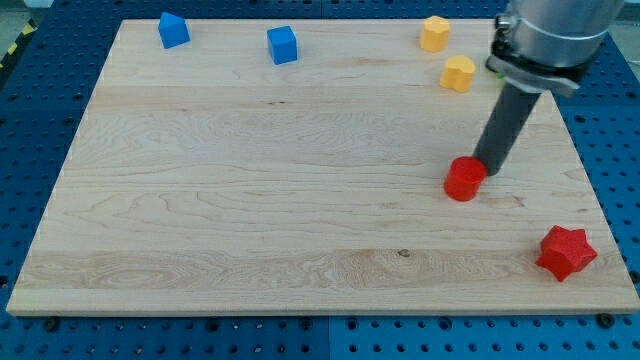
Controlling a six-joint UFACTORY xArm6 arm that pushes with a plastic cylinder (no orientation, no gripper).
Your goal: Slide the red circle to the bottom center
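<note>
The red circle (463,179) lies on the wooden board (250,200) right of centre. My tip (487,169) stands right against the red circle's upper right side. The dark rod rises from there to the arm's grey body at the view's top right.
A red star (566,252) sits near the board's bottom right corner. Two yellow blocks (435,33) (459,74) lie at the top right, left of the rod. A blue block (173,30) sits at the top left and a blue cube (283,45) at the top centre.
</note>
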